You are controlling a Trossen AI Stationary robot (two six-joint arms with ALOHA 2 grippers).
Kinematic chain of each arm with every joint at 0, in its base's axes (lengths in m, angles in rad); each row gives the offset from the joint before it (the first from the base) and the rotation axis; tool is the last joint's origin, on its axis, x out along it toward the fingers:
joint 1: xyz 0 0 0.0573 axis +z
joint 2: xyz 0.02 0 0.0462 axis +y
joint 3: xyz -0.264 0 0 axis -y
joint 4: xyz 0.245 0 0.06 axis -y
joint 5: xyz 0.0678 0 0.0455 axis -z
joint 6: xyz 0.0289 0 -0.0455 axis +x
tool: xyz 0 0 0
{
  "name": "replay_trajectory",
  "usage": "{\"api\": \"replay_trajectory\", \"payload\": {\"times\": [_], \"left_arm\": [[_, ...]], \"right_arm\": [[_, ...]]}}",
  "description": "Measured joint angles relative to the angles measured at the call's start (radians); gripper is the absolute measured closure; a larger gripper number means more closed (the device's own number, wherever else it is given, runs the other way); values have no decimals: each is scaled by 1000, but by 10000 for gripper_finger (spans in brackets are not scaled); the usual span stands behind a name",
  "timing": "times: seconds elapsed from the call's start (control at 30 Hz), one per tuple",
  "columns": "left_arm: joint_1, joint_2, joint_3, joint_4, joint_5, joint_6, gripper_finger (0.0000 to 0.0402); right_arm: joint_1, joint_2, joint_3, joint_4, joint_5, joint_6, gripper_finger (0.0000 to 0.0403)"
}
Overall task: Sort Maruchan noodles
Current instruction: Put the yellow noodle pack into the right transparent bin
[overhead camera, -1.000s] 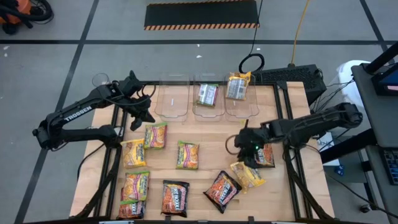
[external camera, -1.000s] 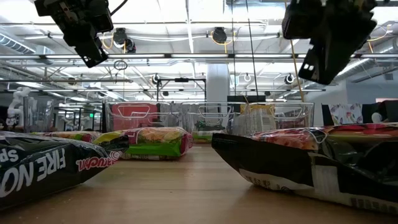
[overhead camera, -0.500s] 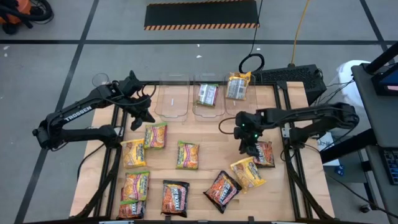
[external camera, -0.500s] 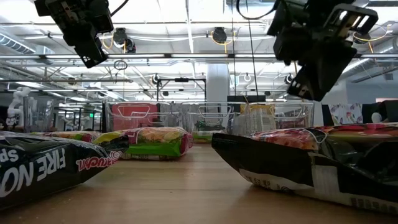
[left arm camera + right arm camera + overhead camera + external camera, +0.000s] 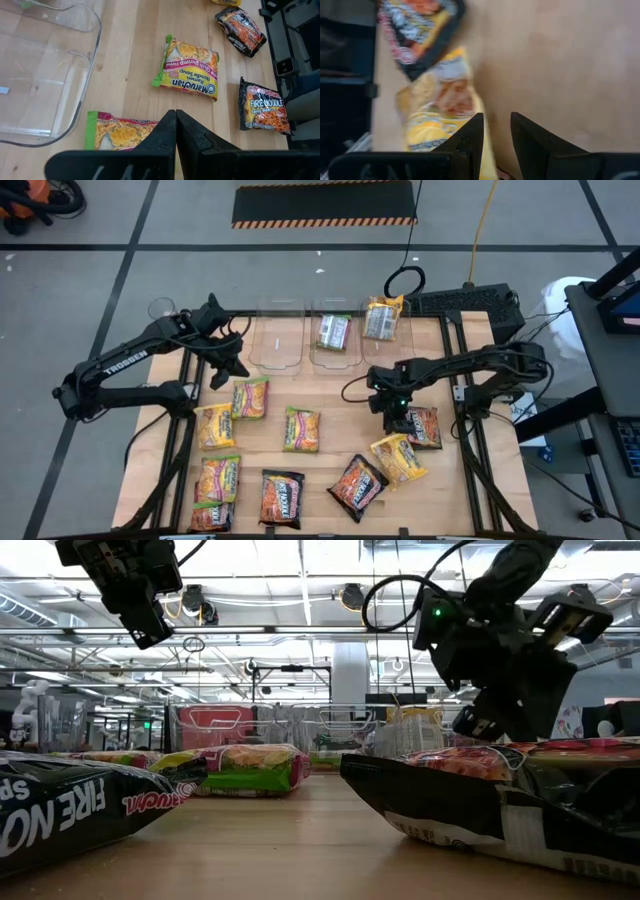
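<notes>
Maruchan noodle packets lie flat on the wooden table: green-edged ones (image 5: 250, 396) (image 5: 301, 429), yellow-orange ones (image 5: 214, 426) (image 5: 398, 458), and dark ones (image 5: 281, 497) (image 5: 357, 485) (image 5: 424, 426). My left gripper (image 5: 228, 365) (image 5: 175, 125) is shut and hovers high near the left bin, above a green-edged packet (image 5: 122, 136). My right gripper (image 5: 397, 423) (image 5: 482, 726) (image 5: 497, 135) is open and points down. It hangs low beside the dark packet at the table's right, just beyond the yellow packet (image 5: 437, 112). It holds nothing.
Three clear bins stand along the far edge: the left one (image 5: 278, 340) holds nothing, the middle one (image 5: 322, 356) holds a green-edged packet (image 5: 334, 332), and the right one (image 5: 402, 352) holds a yellow packet (image 5: 381, 319). More packets (image 5: 217, 478) sit near the near-left corner. Bare wood shows mid-table (image 5: 340, 405).
My right gripper has come down from high above the table to just over the packets at the right. It has shifted a little toward the table's left, and its wrist has turned. My left arm has kept still.
</notes>
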Motion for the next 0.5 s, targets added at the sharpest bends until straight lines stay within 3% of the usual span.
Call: {"api": "replay_trajectory", "payload": {"times": [0.17, 0.5], "left_arm": [[0, 0, 0, 0, 0, 0, 394], [0, 0, 0, 0, 0, 1, 394]], "right_arm": [[0, 9, 0, 29, -133, -7, 309], [0, 12, 0, 47, -134, -92, 309]]}}
